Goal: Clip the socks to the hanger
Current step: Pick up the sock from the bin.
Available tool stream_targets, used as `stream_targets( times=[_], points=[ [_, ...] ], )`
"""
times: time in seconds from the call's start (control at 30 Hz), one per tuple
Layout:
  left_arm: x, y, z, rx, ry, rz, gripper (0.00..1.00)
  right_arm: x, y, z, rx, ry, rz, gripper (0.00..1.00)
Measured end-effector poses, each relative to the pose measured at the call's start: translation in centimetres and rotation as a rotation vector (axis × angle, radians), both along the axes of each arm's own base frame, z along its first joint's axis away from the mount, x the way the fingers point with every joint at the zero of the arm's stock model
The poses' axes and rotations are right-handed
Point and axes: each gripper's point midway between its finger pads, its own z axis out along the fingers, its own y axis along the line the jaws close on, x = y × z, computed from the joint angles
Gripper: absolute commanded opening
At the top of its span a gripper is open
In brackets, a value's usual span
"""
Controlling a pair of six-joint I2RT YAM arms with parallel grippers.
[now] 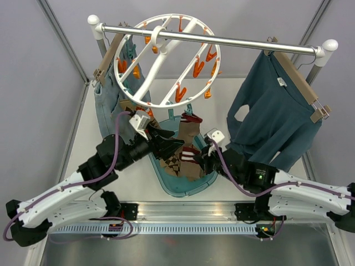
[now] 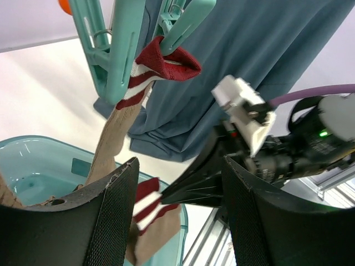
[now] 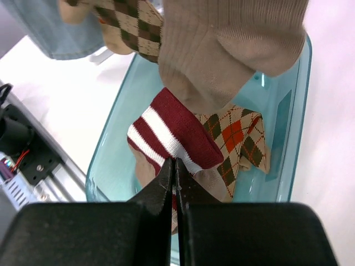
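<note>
While the hanger (image 1: 161,65) hangs by its hook from the rail (image 1: 244,42), clipped socks dangle below it. A teal peg (image 2: 119,50) pinches one of them by its red and white cuff. The rest of the socks (image 1: 183,160) lie heaped in a teal basin (image 1: 166,187) on the worktop (image 1: 100,183), right under the ring.

From where I stand, the right tool (image 3: 176,170) is above the basin with its two fingers pressed together. They nip the edge of the cuff of a striped sock (image 3: 172,133), which lies on top of an argyle one (image 3: 238,138).

The left tool (image 2: 180,166) is up beside the clipped socks, tilted towards the right arm. Its pads (image 2: 119,213) are spread wide and grip nothing.

Jeans (image 1: 108,105) hang at the left end of the rail, and a sweater (image 1: 272,116) at the right.
</note>
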Motion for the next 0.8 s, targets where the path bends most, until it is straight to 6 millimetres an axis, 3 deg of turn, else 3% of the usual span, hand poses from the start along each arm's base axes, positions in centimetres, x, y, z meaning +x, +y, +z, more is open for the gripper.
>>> stream_targets(
  times=[0.4, 0.8],
  points=[
    [0.1, -2.1, -1.4, 0.044, 0.025, -0.059, 0.66, -1.8, -3.1, 5.0, 0.09, -0.114, 0.067, 0.0],
    [0.1, -4.1, -4.4, 0.118, 0.088, -0.121, 0.65, -1.6, -3.4, 9.0, 0.138, -0.19, 0.068, 0.0]
  ],
)
